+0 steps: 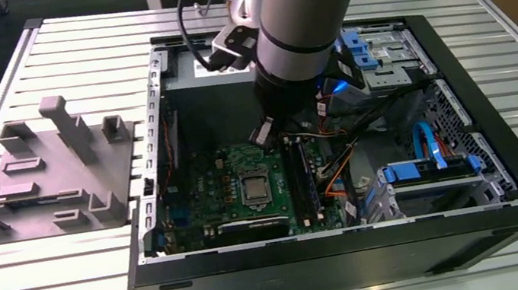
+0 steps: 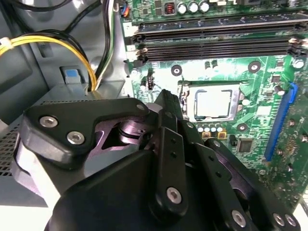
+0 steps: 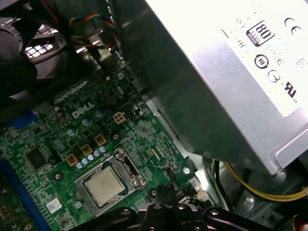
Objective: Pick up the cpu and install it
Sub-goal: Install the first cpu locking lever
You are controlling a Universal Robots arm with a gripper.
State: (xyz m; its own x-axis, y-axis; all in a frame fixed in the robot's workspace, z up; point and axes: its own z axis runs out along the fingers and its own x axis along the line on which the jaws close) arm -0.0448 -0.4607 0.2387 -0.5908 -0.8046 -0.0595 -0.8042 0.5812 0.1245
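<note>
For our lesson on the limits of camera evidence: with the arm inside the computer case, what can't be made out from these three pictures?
- Hand: in both wrist views its black linkages hide the fingertips.
- Small square silver-topped cpu: lies in the socket; its underside is hidden in every view.
- Grey power-supply box: cut off by the first wrist view's edge.
- Case floor: partly hidden by the arm in the exterior view.

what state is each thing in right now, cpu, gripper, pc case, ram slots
cpu: lying flat in the motherboard socket, not held
gripper: inside the case beside the socket, off the cpu, holding nothing
pc case: on its side, side panel off
ram slots: a module fitted in one
</note>
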